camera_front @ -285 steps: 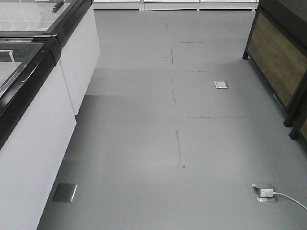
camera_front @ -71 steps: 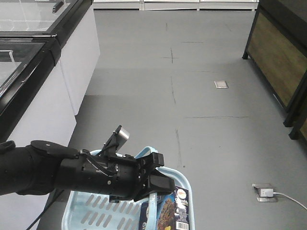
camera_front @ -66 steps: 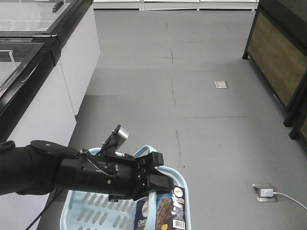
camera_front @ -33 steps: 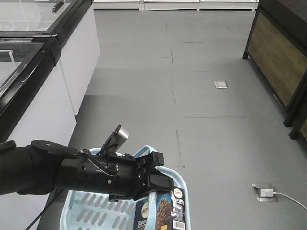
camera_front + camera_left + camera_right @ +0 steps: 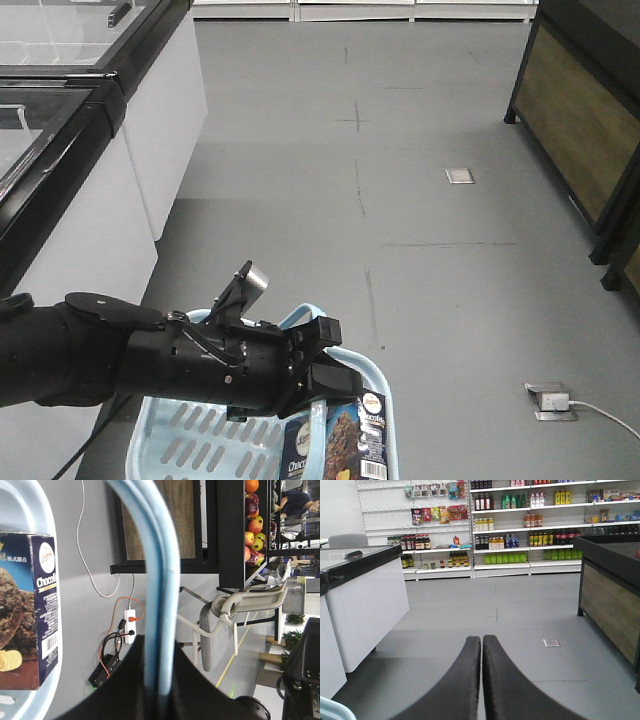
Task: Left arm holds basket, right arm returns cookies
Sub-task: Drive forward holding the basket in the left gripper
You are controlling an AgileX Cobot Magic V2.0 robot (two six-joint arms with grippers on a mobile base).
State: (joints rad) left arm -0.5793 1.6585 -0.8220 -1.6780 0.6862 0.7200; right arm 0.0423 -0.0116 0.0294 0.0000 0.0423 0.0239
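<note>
The left gripper point(image 5: 161, 690) stays clamped on the handle point(image 5: 162, 580) of the basket point(image 5: 170, 420). The cookies point(image 5: 345, 440) stand inside the basket at its right side, as before. The right gripper point(image 5: 482, 680) has its fingers pressed together, empty.

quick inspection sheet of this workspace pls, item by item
surface: grey floor with thin dark lines.
job's things: blue basket held by its handle; cookie box standing inside it.
clutter: nothing seen.
grippers: left pincer shut on the basket handle; right pincer shut, empty.
cables: white lead plugged into a floor socket; power strip with orange and black leads.
surroundings: chest freezers, stocked shelves, fruit display, chair.
</note>
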